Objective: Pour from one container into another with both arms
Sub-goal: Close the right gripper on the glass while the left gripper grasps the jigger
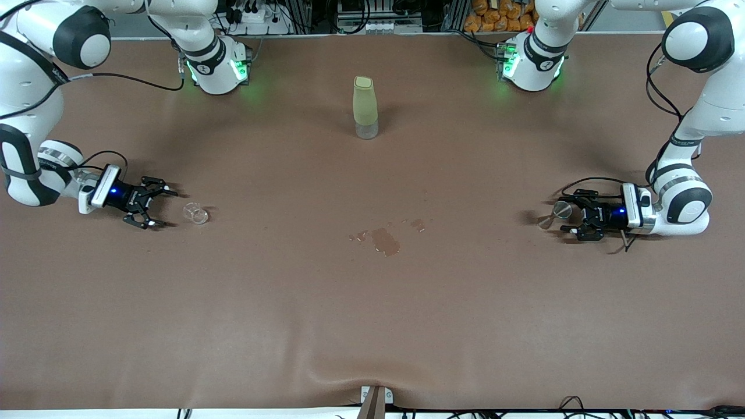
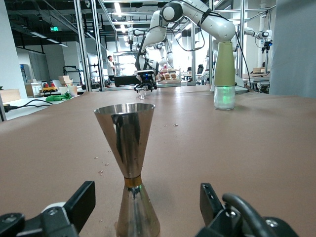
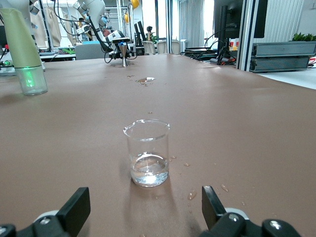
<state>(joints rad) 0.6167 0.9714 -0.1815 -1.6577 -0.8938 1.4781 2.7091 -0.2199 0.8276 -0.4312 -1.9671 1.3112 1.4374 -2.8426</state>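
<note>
Fingers spread wide on both: the right gripper (image 1: 152, 204) holds nothing, just short of a small clear beaker (image 1: 196, 213) standing upright with a little water; the left gripper (image 1: 573, 215) flanks an upright steel jigger (image 2: 129, 168), seemingly untouched. Between them on the counter (image 1: 372, 314) lie a spill (image 1: 385, 240) and a green-topped bottle (image 1: 365, 107).

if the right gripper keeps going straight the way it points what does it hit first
Most likely the small glass beaker, which stands upright on the table straight ahead of the open right gripper, with a little clear liquid inside.
</note>
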